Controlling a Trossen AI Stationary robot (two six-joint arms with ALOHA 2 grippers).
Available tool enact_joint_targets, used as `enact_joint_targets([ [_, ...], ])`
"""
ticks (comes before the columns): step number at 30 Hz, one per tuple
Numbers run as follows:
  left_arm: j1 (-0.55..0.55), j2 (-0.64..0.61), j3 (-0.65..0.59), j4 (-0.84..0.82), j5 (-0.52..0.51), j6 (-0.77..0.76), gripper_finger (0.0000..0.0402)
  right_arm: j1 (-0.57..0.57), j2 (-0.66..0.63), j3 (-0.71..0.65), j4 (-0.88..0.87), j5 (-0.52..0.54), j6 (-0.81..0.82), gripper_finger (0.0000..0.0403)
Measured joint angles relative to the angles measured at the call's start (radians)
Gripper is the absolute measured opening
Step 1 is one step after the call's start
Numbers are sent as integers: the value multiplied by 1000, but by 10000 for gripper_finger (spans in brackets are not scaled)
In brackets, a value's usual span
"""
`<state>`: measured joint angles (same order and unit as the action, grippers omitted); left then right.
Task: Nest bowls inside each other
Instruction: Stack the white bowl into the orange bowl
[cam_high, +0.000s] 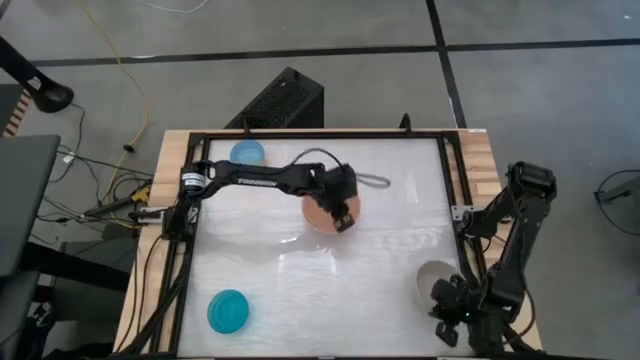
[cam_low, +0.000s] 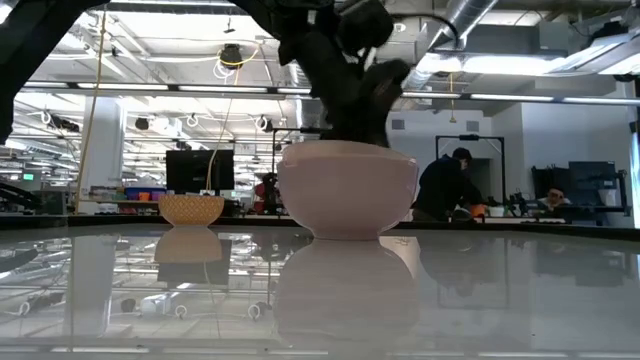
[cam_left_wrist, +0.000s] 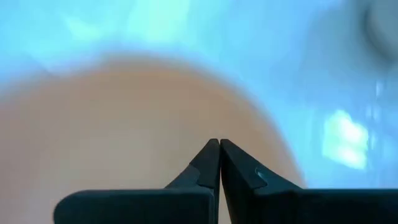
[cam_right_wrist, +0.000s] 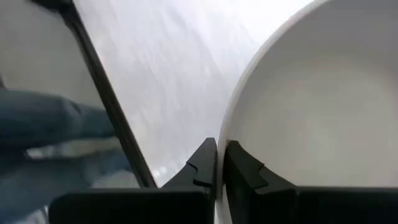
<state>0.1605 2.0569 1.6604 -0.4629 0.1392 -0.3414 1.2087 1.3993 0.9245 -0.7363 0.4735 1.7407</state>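
Observation:
A salmon-pink bowl stands upright on its base at the table's middle, and the low view shows it too. My left gripper hangs just above its right part, shut with nothing between the fingertips. A white bowl is at the near right, with my right gripper shut on its near rim. A light blue bowl rests at the far left. A teal-blue bowl rests at the near left. My right gripper pinches the white bowl's rim on the bowl's near side. One finger is inside the bowl and the other outside its wall. The fingers slant down from the near right. Whether the bowl is clear of the table does not show.
A black frame runs round the white tabletop and passes close to the white bowl. A grey cord loops from my left arm's wrist, in the air above the table. Bare tabletop lies between the middle bowl and the near edge.

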Motion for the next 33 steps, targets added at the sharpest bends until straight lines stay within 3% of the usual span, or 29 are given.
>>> enact_joint_targets([
  [6, 86, -102, 0, 46, -15, 29, 0, -46, -144, -2, -93, 196, -75, 34],
  [13, 171, -248, 0, 81, -21, 85, 0, -196, -299, -1, -91, 299, -342, 34],
  [17, 217, -333, -39, 75, -11, 104, 0, -308, -376, -1, -30, 340, -531, 34],
  [21, 249, -444, -153, 96, -3, 112, 0, -440, -435, 0, 145, 331, -787, 34],
  [26, 270, -625, -386, 215, 7, 70, 0, -633, -458, 0, 418, 172, -1111, 34],
  [33, 271, -893, -724, 423, 6, -68, 0, -959, -356, 2, 577, -299, -1262, 34],
])
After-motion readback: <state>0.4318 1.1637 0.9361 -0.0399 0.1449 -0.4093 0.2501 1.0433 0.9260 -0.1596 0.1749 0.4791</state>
